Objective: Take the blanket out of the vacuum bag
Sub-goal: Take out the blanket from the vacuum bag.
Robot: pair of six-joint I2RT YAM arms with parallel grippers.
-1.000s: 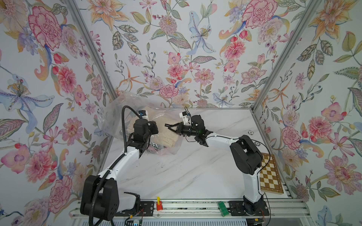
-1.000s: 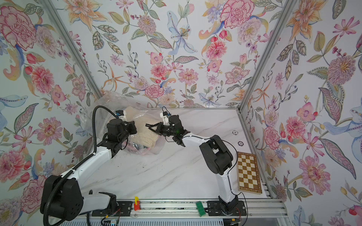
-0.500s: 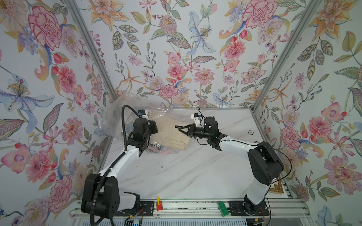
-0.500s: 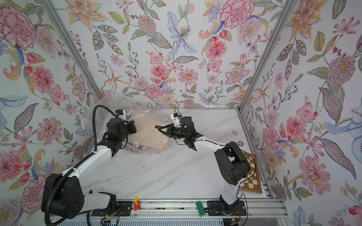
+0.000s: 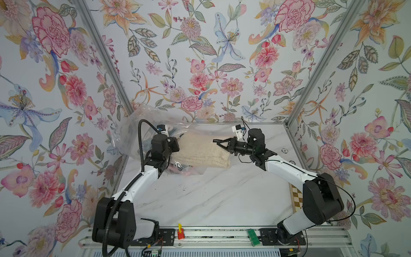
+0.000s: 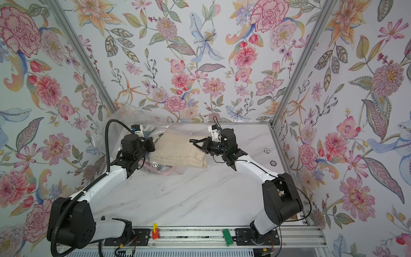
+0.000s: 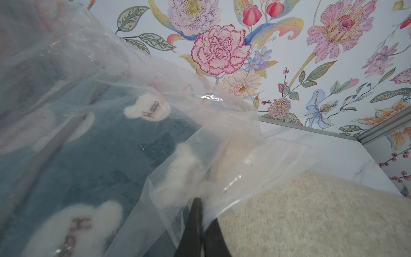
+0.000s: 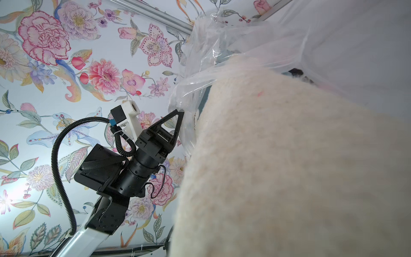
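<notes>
Marble table [image 5: 211, 200]; right hand [image 5: 214, 140], arm [image 5: 287, 169] outstretched, pinches blanket [image 5: 200, 151].

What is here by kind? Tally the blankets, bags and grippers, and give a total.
Blankets: 2 (cream blanket, blue blanket)
Bags: 1 (vacuum bag)
Grippers: 2 (left gripper, right gripper)
Total: 5

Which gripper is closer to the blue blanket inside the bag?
Left. The left gripper pinches the vacuum bag right beside the blue blanket; the right gripper holds the cream blanket farther off.
</notes>
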